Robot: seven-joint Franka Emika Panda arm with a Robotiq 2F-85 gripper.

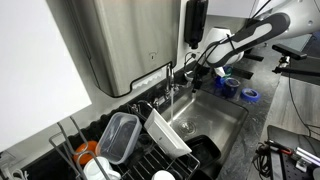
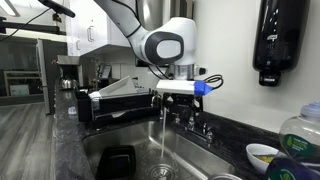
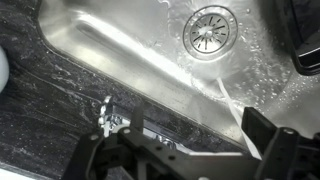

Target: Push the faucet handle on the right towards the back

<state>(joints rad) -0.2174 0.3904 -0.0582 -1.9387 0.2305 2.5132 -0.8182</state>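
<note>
Standing wide apart w/ nothing between them, the fingers (image 3: 272, 152) came in dark and blurred from the bottom of the wrist view. The gripper (image 3: 185, 152) was released, grasping nothing. Just beside the finger on that view's left side sat the faucet handle (image 3: 108, 118), a short chrome lever on the dark speckled counter (image 3: 40, 130) at the sink's back rim. Finger and lever were close, but blur made it impossible to tell if they touched. In the exterior views the handle was too small to pick out w/ certainty.

A water stream (image 3: 215, 85) ran diagonally across the wrist view into the steel sink (image 3: 110, 50), w/ the round drain (image 3: 210, 30) near the top.

In both exterior views the gripper (image 2: 178, 98) hung over the faucet, close to the tall spout (image 1: 171, 78), w/ water (image 2: 165, 135) falling below it. The white arm (image 1: 245, 38) reached in from the side.

Further out:
- A dish rack (image 1: 150, 155) stood by the basin, holding a clear plastic container (image 1: 118, 135) and a tilted white dish (image 1: 168, 130).
- A big steel towel dispenser (image 1: 120, 40) was on the wall.
- A black soap dispenser (image 2: 278, 40) was also wall-mounted.
- Blue tape rolls (image 1: 230, 88) lay on the counter near the arm.
- A bowl (image 2: 262, 155) sat at the counter's near end.
</note>
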